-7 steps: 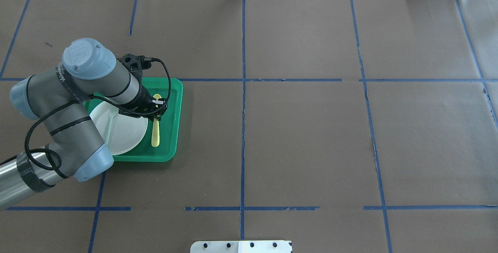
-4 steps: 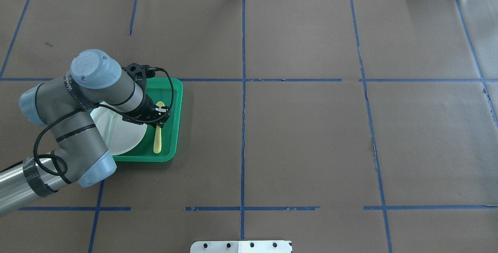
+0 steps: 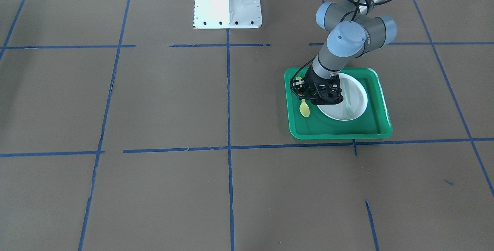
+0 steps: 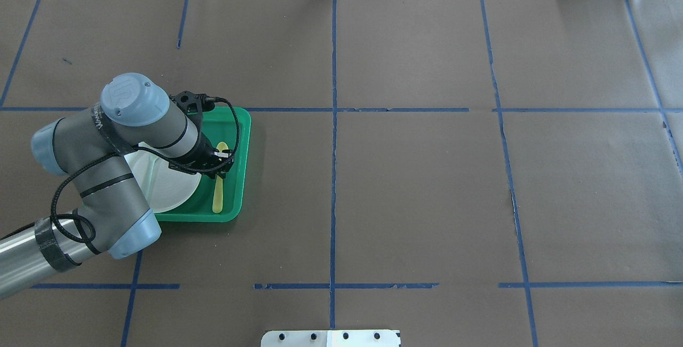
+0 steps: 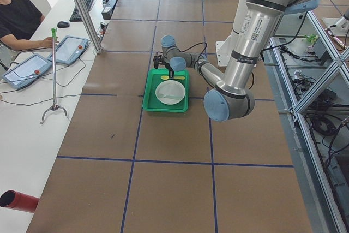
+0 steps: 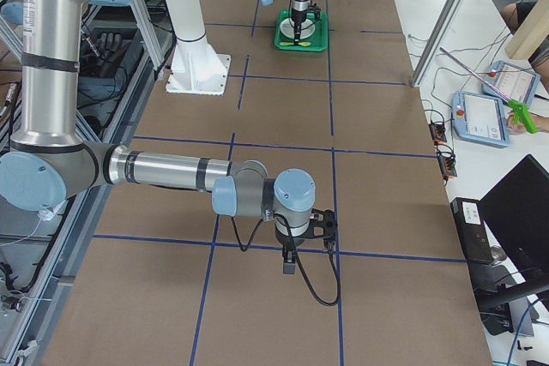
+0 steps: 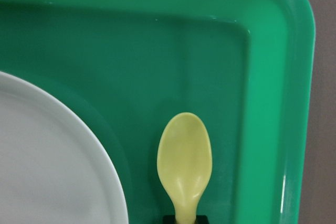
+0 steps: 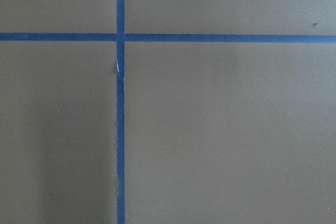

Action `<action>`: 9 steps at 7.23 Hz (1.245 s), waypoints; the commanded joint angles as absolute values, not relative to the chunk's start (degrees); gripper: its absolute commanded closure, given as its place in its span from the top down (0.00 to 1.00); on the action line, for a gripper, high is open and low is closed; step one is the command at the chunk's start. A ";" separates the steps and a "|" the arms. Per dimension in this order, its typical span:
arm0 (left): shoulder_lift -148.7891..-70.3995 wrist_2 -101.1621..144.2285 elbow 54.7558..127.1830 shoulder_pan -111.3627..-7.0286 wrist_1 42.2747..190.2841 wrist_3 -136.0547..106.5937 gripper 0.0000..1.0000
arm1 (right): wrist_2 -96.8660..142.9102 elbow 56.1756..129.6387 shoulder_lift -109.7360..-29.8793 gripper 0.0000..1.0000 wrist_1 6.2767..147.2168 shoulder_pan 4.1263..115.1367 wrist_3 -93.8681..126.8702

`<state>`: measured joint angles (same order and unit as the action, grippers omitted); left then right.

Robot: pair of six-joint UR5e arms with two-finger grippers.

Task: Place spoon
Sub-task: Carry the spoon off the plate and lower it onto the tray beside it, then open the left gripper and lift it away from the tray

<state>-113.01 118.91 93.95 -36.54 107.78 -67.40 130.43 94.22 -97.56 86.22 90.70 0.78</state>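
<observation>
While in L gripper (image 4: 220, 172), spoon (image 4: 217, 197) inside tray (image 4: 244, 128), beside plate (image 4: 171, 192).

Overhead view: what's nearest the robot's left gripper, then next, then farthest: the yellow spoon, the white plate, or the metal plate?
1. yellow spoon, right at the left gripper.
2. white plate, beside it, on the view's left.
3. metal plate, far away at the bottom edge.
</observation>
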 commanded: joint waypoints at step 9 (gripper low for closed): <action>-113.81 119.18 116.09 -56.12 83.29 -53.28 1.00 | 130.43 94.22 -97.56 1.00 86.13 90.70 0.79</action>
<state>-113.33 119.18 113.71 -50.57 88.82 -62.27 130.43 94.22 -97.56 86.16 90.70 0.79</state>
